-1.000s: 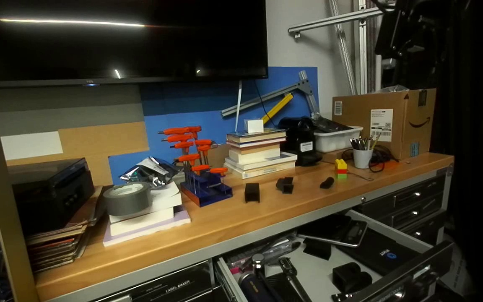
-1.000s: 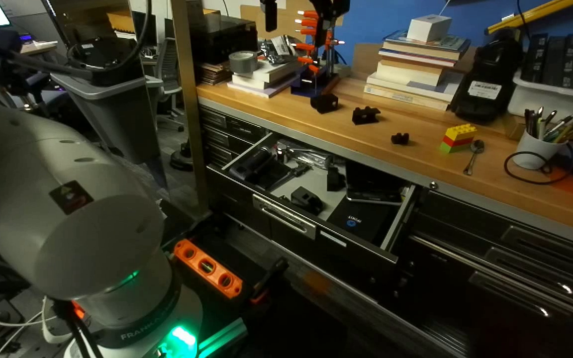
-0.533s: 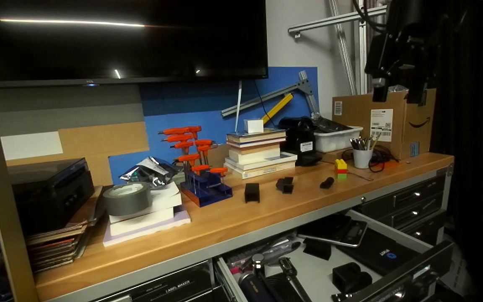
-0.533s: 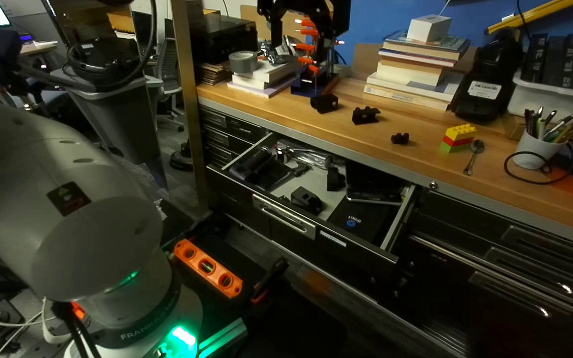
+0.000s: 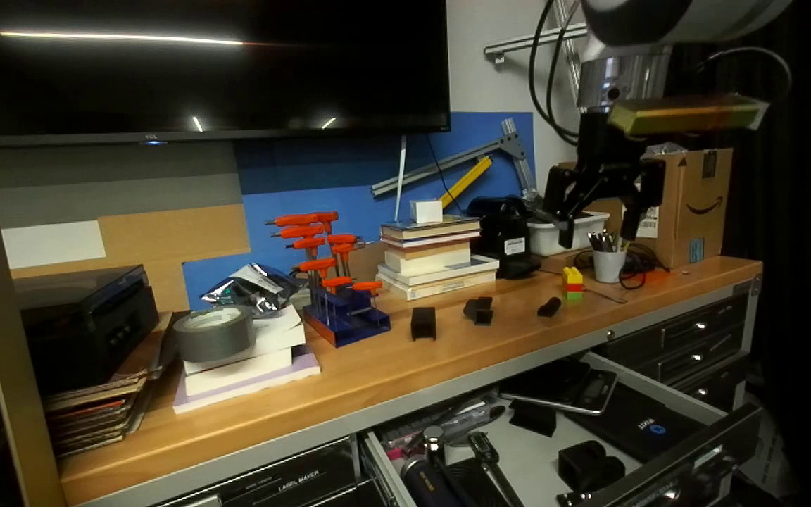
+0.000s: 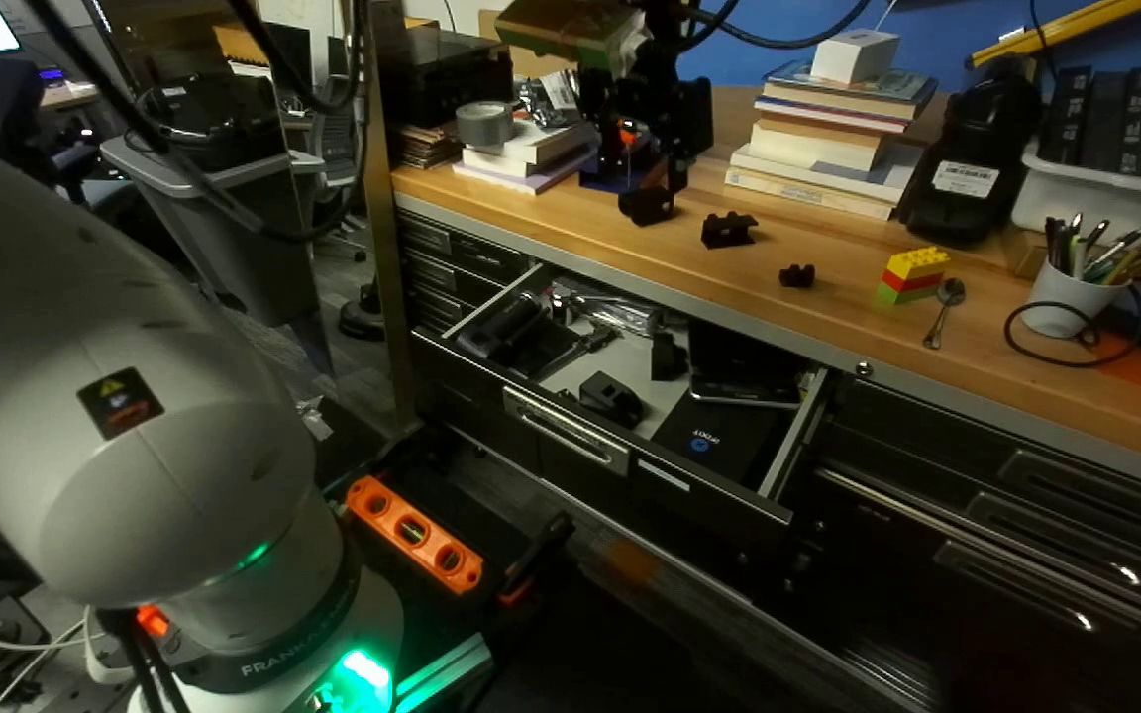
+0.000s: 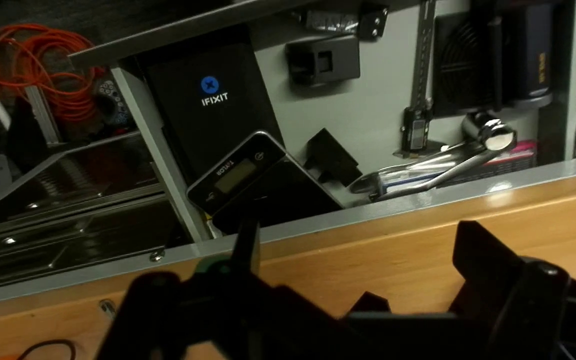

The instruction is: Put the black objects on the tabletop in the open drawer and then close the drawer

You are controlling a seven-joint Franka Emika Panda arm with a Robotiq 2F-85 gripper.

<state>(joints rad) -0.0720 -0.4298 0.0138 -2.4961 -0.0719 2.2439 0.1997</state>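
Under the front edge of the tabletop (image 5: 377, 373), a drawer front (image 5: 265, 486) is lettered "LABEL MAKER". Three black objects (image 5: 423, 323) are spread along it, behind that edge; above, the gripper (image 5: 598, 231) is held, jaws apart. In the open drawer (image 5: 529, 458), a case (image 7: 213, 117) is marked "IFIXIT".

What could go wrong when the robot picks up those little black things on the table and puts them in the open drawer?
The smallest black piece sits near the toy bricks, so the jaws might knock them over. That piece is also little, so it might slip out and fall. And the drawer already holds a scale and more, so something dropped on top could maybe catch when the drawer shuts.
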